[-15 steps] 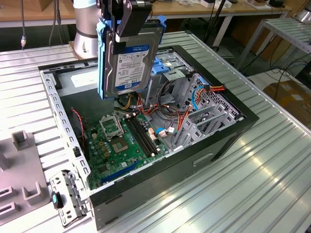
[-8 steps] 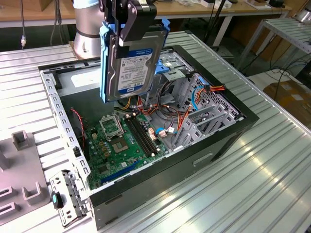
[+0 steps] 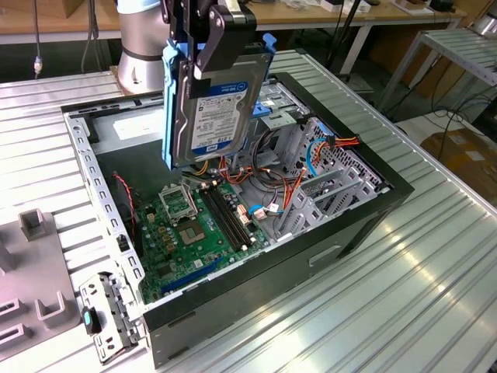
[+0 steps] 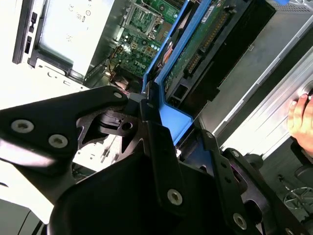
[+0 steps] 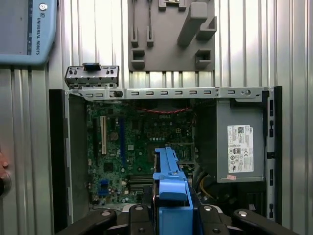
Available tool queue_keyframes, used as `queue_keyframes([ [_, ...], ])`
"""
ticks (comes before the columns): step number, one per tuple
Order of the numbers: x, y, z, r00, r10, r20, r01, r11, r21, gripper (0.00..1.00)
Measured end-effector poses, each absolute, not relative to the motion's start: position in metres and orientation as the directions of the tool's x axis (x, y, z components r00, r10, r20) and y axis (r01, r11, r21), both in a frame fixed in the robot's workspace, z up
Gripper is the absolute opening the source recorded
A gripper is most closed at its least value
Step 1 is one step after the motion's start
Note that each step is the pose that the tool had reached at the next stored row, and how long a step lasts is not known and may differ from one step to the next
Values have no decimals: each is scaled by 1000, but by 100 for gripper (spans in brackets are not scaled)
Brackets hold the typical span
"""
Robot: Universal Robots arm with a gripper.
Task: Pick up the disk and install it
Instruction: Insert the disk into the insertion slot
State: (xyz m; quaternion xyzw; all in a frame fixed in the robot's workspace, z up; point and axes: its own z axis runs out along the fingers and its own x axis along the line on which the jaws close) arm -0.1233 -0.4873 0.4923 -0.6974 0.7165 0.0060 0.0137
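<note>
Tool [image 3: 217, 56] clamped on the top edge of the disk [image 3: 211, 116]. The disk hangs upright below it, clear above the open computer case [image 3: 326, 252] and its motherboard [image 3: 194, 233].

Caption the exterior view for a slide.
Jaws clamp the disk, held label-out above the open case, not yet installed.

An open computer case [image 3: 326, 249] lies on the surface [image 3: 419, 311], with the motherboard [image 3: 194, 233] on its floor. The power supply [image 3: 128, 128] sits in the case's far corner toward the exterior view's left; the drive cage [image 3: 330, 183] fills the side toward the exterior view's right. The disk [image 3: 213, 116] hangs on end above the motherboard, its upper end between the jaws of the gripper [image 3: 221, 47]. The arm's base [image 3: 140, 54] stands behind the case. A fixture plate [image 3: 31, 295] lies at the exterior view's left, a metal bracket [image 3: 105, 315] between it and the case.
</note>
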Motion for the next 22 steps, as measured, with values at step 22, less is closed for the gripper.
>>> queue_keyframes([
  [22, -89, -489, 492, -27, -999, -28, -1000, 27, -10, 37],
])
